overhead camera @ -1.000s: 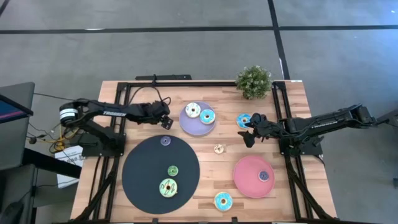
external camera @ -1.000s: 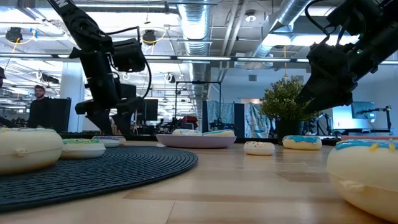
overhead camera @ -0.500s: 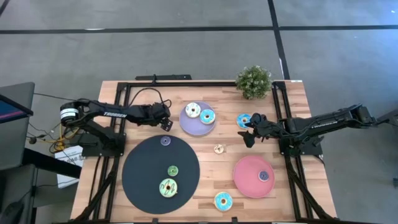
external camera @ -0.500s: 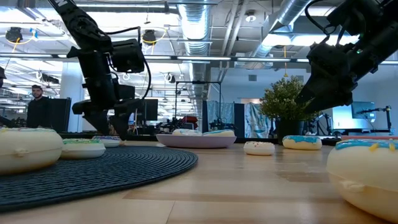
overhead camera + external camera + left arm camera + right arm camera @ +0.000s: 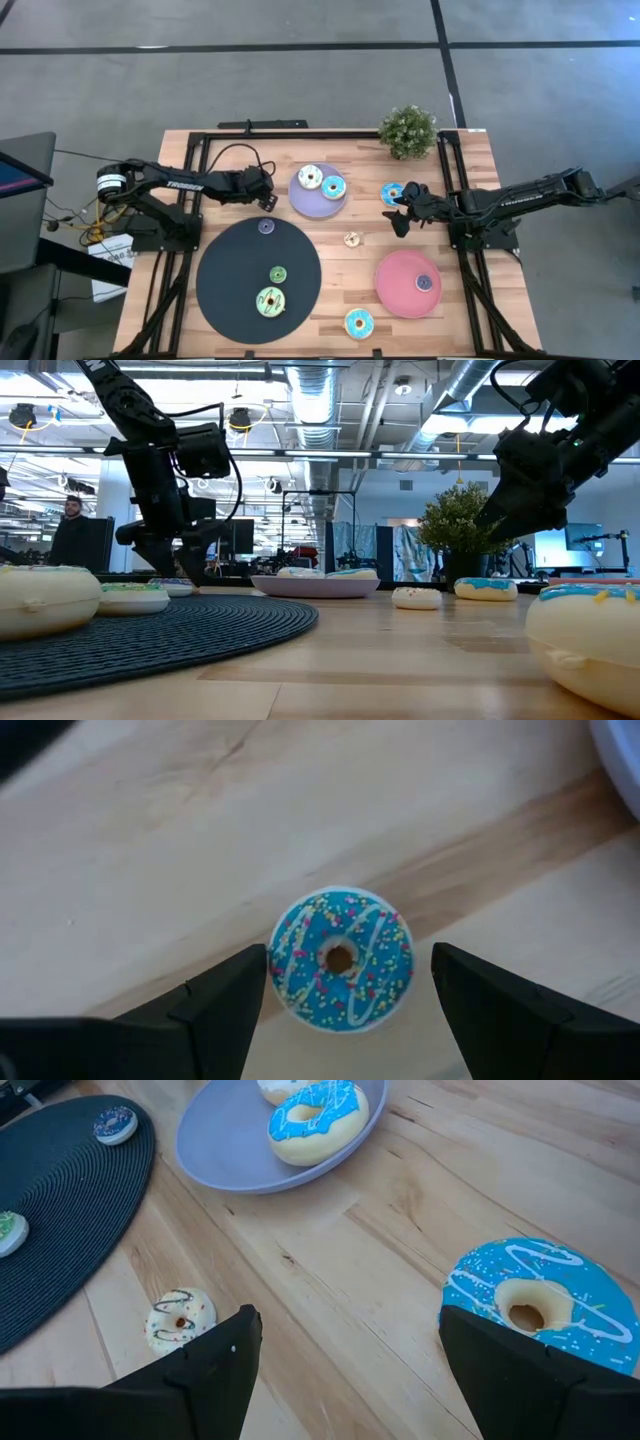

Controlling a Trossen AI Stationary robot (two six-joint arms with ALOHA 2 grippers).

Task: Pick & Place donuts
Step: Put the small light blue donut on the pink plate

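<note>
On the left side of the table, the left gripper (image 5: 268, 199) hangs low, just left of the lavender plate (image 5: 318, 192), with its fingers (image 5: 225, 1000) wide apart. Right under it sits a small blue donut (image 5: 340, 960) on the bare wood, and the two fingers stand one on each side of it, not touching it. This looks like the step in hand: picking up that little ring. To do it well, the arm should come straight down so the donut stays in the middle of the gap, then close gently on its sides so it does not pop out. Near it lies the big black mat (image 5: 258, 279) with three donuts on it, one small at the far edge and two green ones nearer. The lavender plate holds a white one and a blue one. A tiny cream donut (image 5: 352, 239) lies in the middle of the table. Farther right, the right gripper (image 5: 403, 211) waits with fingers apart beside a big blue donut (image 5: 391, 193). The pink plate (image 5: 400, 285) holds one small donut.
</note>
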